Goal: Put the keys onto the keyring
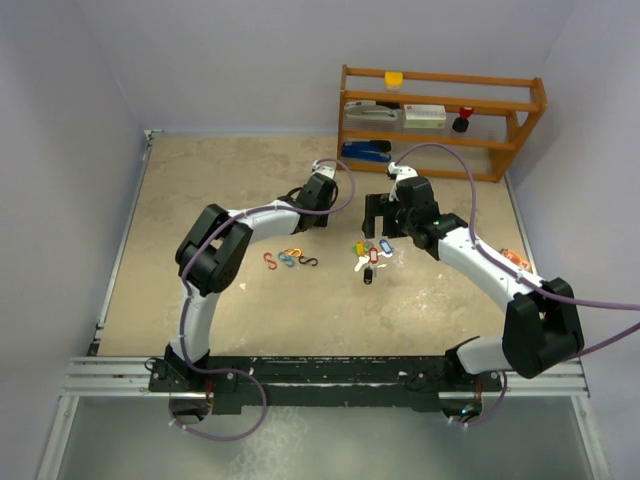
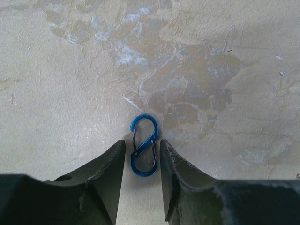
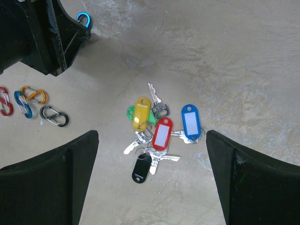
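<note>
- Top view: shows the keys (image 1: 367, 255) heaped on the table (image 1: 200, 200), right of centre and just near of the right gripper (image 1: 378, 215).
- Puts the left gripper (image 1: 320, 205) left of the right one and far of 4 clips (image 1: 290, 260); cannot tell its spread from here.
- Has a shelf (image 1: 440, 110) at the far right.
- Left wrist view: shows the left gripper narrow, fingers (image 2: 108, 178) on either side of a blue clip (image 2: 144, 145) lying flat.
- Leaves a sliver of table between left finger and clip; cannot tell contact on the right.
- Right wrist view: shows the right gripper spread wide above the keys, holding nothing.
- Counts 4 tags in the heap: yellow (image 3: 140, 112), green (image 3: 131, 113), red (image 3: 162, 133), blue (image 3: 190, 123).
- Places a black fob (image 3: 140, 169) at the near end of the heap.
- Sets the 4 clips well left of the keys.
</note>
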`<state>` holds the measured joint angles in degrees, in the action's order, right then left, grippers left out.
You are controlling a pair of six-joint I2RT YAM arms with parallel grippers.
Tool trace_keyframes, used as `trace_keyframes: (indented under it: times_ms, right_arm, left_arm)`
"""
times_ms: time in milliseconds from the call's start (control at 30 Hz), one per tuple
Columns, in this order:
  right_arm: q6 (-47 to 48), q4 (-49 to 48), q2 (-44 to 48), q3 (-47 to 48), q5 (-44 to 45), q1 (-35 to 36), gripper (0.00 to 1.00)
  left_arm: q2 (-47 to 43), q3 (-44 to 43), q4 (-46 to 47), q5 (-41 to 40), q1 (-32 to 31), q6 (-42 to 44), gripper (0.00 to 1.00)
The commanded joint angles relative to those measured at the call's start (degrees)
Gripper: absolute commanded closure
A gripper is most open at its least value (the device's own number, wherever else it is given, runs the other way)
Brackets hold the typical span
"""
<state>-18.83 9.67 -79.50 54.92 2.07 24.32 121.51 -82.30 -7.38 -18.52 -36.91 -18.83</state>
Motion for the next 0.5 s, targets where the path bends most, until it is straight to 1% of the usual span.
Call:
trace_keyframes:
  times_ms: [0,133,467]
  right_arm:
    - [0.46,-0.62,-0.21,0.20,0.75,-0.15,0.00]
    - [0.44,-0.54,-0.22,0.15,0.66,-0.15,0.00]
    - [0.42,-0.58,-0.17,-0.22,0.83,-0.15,0.00]
  left_arm:
    - [0.56,-1.55,-0.20,-1.31,-0.39,0.73,0.68]
    - [0.79,-1.81,-0.14,-1.35,-0.35,0.75,0.71]
    - [1.15,-2.14,0.32,-1.78,-0.36,0.80,0.70]
